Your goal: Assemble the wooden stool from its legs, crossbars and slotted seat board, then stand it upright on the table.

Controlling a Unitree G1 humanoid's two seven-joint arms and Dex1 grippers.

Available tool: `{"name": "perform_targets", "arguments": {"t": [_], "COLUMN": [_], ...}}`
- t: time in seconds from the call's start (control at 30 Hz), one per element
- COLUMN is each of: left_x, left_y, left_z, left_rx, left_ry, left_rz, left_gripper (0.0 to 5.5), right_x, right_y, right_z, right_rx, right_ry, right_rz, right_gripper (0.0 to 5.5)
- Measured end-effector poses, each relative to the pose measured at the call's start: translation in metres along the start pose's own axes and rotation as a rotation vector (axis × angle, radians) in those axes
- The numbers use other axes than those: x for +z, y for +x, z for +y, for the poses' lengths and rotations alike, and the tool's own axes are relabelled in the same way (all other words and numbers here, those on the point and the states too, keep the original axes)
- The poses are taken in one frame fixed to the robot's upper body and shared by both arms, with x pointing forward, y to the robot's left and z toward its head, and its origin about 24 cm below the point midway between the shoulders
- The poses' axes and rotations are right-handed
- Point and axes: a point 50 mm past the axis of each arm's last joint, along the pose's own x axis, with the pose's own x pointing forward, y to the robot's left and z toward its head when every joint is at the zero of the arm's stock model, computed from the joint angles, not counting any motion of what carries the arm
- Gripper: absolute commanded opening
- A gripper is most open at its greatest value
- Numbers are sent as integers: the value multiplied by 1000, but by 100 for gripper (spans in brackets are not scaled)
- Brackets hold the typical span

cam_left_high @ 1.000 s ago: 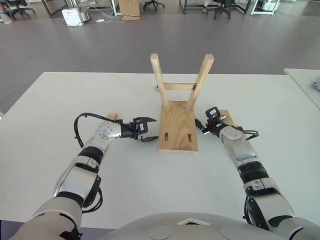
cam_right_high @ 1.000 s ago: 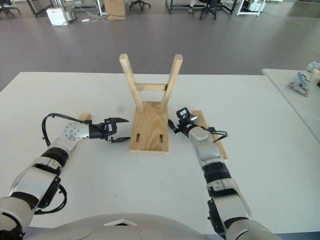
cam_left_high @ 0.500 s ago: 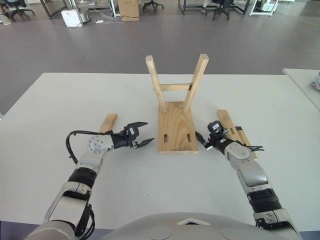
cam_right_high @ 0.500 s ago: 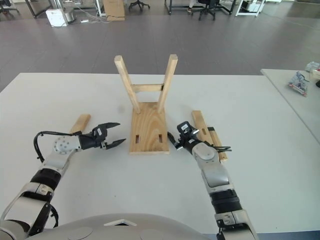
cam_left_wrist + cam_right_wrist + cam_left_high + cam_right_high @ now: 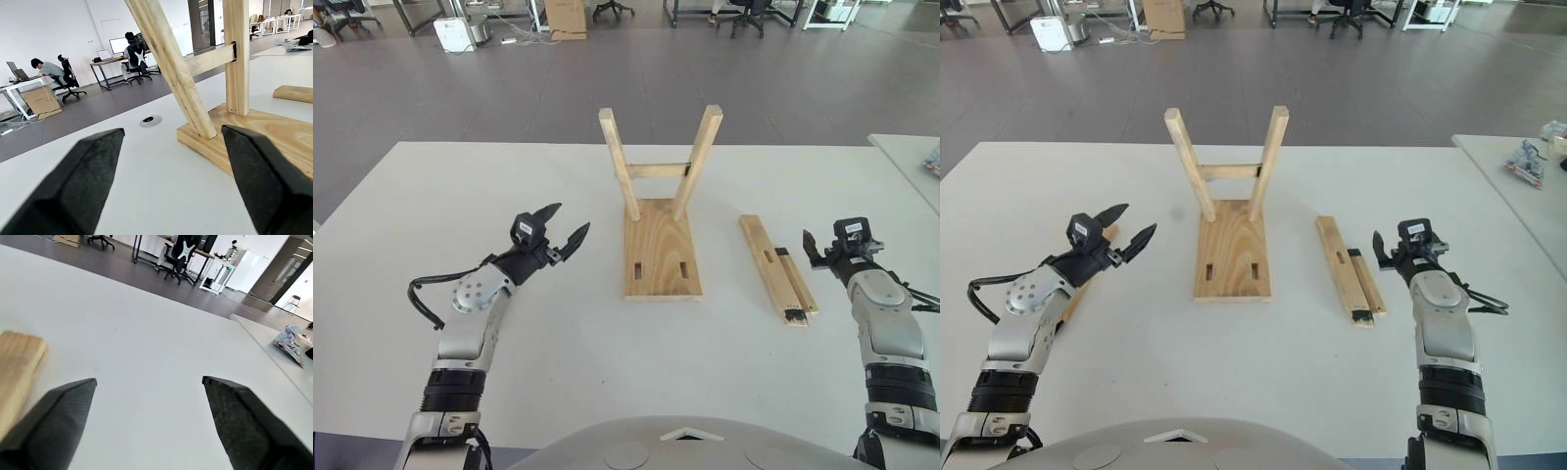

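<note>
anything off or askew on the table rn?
Nothing damaged, just half-built: the seat board lies flat with one leg pair and crossbar standing in it, its two near slots empty. The other leg pieces lie loose on both sides of it.

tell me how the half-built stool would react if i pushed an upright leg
Probably stiff: the legs are solid wood joined by a crossbar. A push high up would likely lever the seat board and tip it, since both legs stand at its far end. Low down, it should slide.
</note>
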Motion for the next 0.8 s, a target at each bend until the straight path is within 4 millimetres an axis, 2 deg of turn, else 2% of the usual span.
{"name": "perform_targets", "arguments": {"t": [0.07, 0.13, 0.17, 0.43, 0.63, 0.8], "left_x": [2, 2, 1, 0, 0, 0], "left_y": [1, 0, -2, -3, -2, -3], "left_z": [0, -1, -1, -2, -3, -2], "left_rx": [4, 8, 10, 13, 14, 24], "left_ry": [4, 7, 12, 12, 8, 5], "left_rz": [-3, 9, 16, 21, 18, 17], "left_gripper": [367, 367, 367, 367, 367, 367], "right_x": [3, -13, -18, -16, -20, -24], "right_y": [-5, -13, -15, -16, -17, -17], "right_z": [13, 29, 30, 21, 29, 29], "right_rx": [57, 123, 123, 72, 146, 150], "right_ry": [-2, 10, 10, 52, 16, 5], "right_rz": [-27, 27, 43, 23, 46, 49], "right_gripper": [405, 405, 405, 405, 405, 405]}}
